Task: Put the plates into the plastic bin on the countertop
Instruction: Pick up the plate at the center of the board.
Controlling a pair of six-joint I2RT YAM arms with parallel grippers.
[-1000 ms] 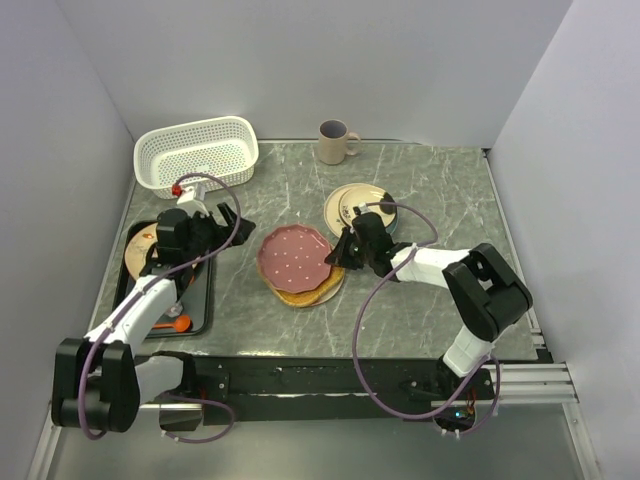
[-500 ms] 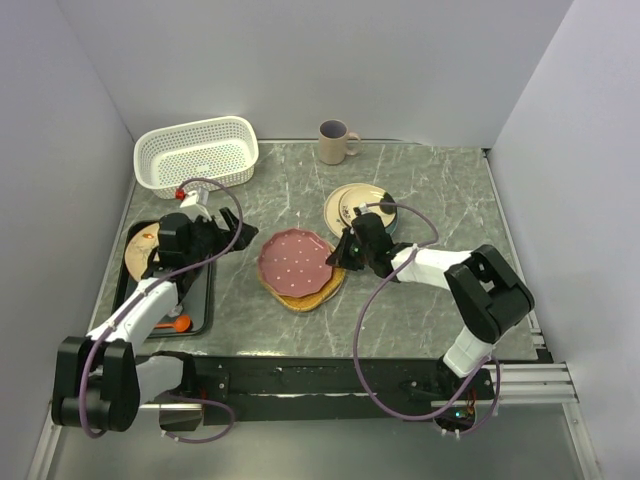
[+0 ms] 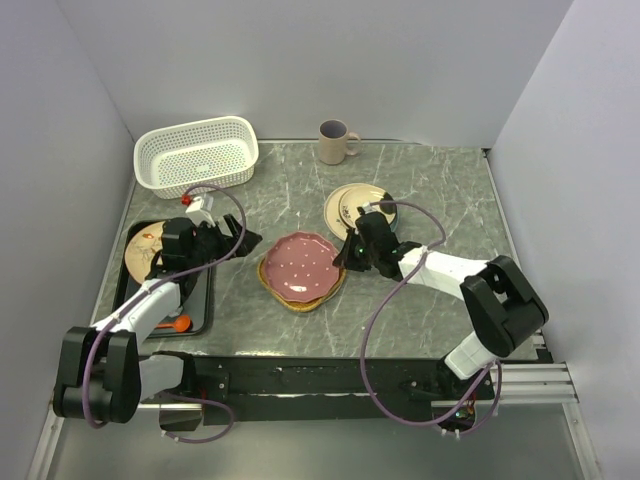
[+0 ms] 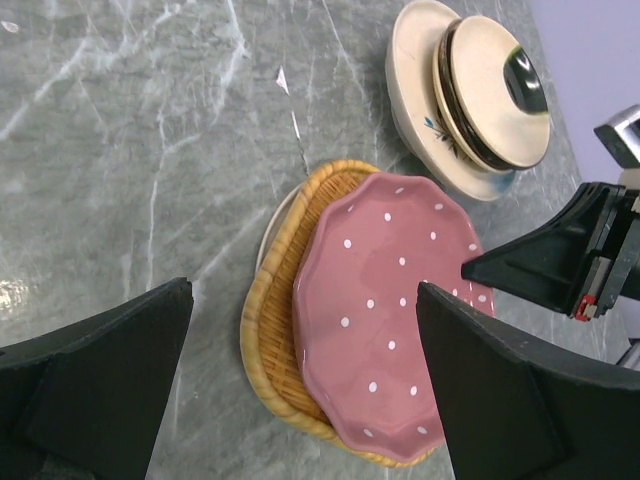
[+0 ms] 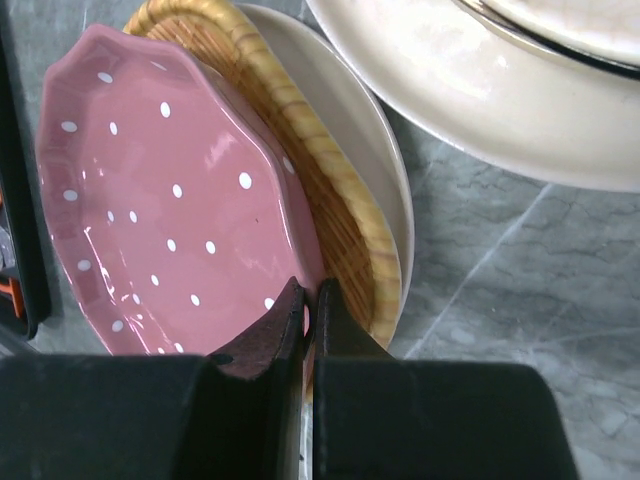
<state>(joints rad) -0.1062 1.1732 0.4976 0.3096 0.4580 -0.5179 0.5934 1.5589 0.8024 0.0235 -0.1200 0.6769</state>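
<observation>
Right gripper: fingers together, pinched on the near-right rim of the pink dotted plate. The right wrist view shows 1 finger above the rim and 1 below.

Pink plate sits on top of a stack of 3, near the middle of the countertop. Under it is a tan woven-look plate, and under that a cream plate, of which only an edge shows. The pink plate leaves the near edge of the tan one showing. Cannot tell whether the gripped edge is lifted clear of it.

Left gripper: fingers wide apart, holding nothing. It hangs just left of the stack and touches no plate.

Second stack of plates: just far-right of the first, close behind the right gripper. Cream plate at the bottom, with smaller dark-rimmed ones on top.

White bin: far-left corner of the countertop, well apart from both stacks.

Black tray: at the left edge, near side of the bin, partly hidden under the left arm.

Beige mug: upright at the far edge, right of the bin.
</observation>
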